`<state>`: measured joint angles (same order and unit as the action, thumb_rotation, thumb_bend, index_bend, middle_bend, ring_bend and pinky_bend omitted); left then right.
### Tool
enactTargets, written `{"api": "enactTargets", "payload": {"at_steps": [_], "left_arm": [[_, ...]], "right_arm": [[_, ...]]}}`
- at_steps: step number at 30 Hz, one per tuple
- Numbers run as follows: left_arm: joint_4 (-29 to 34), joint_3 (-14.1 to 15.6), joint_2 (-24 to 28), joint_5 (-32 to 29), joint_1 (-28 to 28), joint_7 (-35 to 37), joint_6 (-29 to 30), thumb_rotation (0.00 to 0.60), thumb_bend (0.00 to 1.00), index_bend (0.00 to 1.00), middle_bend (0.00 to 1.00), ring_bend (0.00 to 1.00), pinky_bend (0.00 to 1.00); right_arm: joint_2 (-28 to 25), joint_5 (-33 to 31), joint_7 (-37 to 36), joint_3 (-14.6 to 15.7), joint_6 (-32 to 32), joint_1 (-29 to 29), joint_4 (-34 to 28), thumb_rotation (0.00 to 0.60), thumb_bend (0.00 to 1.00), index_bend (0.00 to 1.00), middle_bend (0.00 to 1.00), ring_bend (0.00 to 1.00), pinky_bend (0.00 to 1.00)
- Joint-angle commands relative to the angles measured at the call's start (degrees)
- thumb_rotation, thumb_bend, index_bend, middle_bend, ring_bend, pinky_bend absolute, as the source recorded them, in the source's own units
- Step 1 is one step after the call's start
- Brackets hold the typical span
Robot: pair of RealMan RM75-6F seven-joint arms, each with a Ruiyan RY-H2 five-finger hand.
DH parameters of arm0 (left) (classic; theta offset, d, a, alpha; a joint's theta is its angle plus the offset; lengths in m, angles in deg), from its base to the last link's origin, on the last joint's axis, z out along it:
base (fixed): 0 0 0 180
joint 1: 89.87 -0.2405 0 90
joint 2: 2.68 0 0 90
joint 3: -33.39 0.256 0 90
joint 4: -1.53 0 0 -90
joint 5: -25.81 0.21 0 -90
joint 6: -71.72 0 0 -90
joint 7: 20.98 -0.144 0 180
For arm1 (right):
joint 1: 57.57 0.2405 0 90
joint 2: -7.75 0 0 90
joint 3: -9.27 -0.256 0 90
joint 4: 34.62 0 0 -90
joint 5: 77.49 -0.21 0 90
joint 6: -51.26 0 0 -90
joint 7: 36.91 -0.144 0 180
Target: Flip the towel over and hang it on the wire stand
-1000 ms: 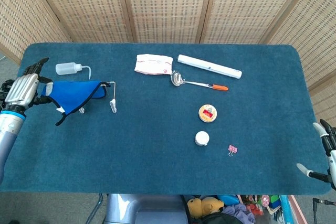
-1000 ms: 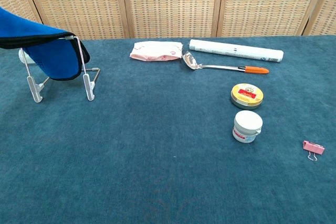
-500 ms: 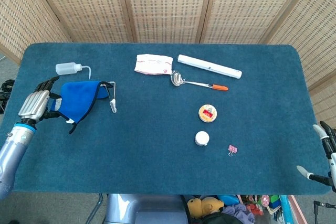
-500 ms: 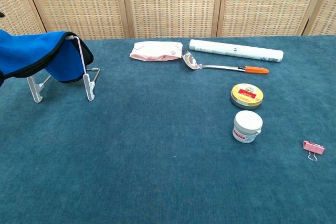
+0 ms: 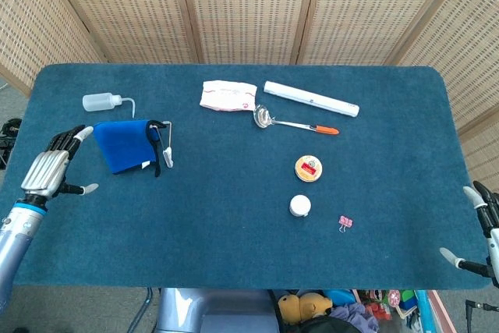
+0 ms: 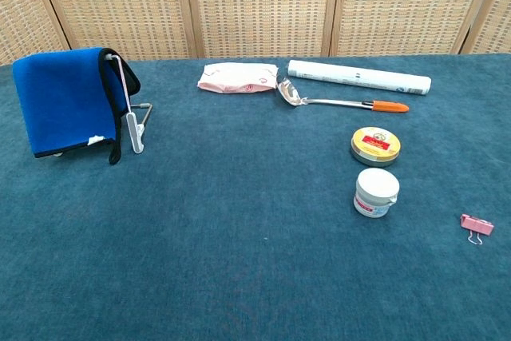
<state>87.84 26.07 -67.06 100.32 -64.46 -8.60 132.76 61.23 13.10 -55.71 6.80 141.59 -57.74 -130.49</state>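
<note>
Nearest the robot, the right hand sits just off the tabletop's front corner, only partly in frame, but its fingers are plainly open. The left hand hovers over the other front side, fingers spread and grasping nothing. Just past those fingertips, not touching, the blue towel hangs draped over the wire stand. Further back from them there's a squeeze bottle.
</note>
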Motion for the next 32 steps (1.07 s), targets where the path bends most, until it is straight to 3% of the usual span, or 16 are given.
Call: {"api": "enactTargets", "payload": {"at_steps": [1, 8, 13, 17, 24, 32], "left_arm": [[0.8, 0.6, 1.1, 2.1, -2.0, 2.3, 3.3, 0.6, 0.14, 0.0, 0.0, 0.0, 0.0], [6.4, 2.6, 6.5, 7.9, -9.0, 2.7, 15.5, 0.6, 0.14, 0.0, 0.0, 0.0, 0.0], [13.5, 6.4, 11.0, 7.8, -15.4, -7.5, 21.3, 0.6, 0.14, 0.0, 0.0, 0.0, 0.0], [16.3, 8.0, 10.5, 8.5, -20.1, -13.3, 27.3, 0.6, 0.14, 0.0, 0.0, 0.0, 0.0], [14.1, 10.4, 7.6, 14.6, -24.4, -14.2, 33.5, 0.6, 0.14, 0.0, 0.0, 0.0, 0.0], [11.1, 11.6, 6.0, 18.1, -25.1, -13.0, 33.3, 0.6, 0.14, 0.0, 0.0, 0.0, 0.0]], "right_arm": [[0.0, 0.1, -0.2, 0.0, 0.2, -0.1, 0.0, 0.6, 0.0, 0.0, 0.0, 0.0, 0.0], [0.0, 0.2, -0.8, -0.1, 0.9, -0.3, 0.3, 0.6, 0.0, 0.0, 0.0, 0.0, 0.0], [0.3, 0.4, -1.5, -0.4, 2.3, -0.7, 0.8, 0.6, 0.0, 0.0, 0.0, 0.0, 0.0], [0.6, 0.6, -1.7, -0.5, 3.3, -1.0, 1.3, 0.6, 0.0, 0.0, 0.0, 0.0, 0.0], [0.7, 1.2, -2.1, -0.6, 4.8, -1.6, 1.5, 0.6, 0.0, 0.0, 0.0, 0.0, 0.0], [0.8, 1.1, -1.9, -0.6, 5.4, -1.9, 1.5, 0.6, 0.0, 0.0, 0.0, 0.0, 0.0]]}}
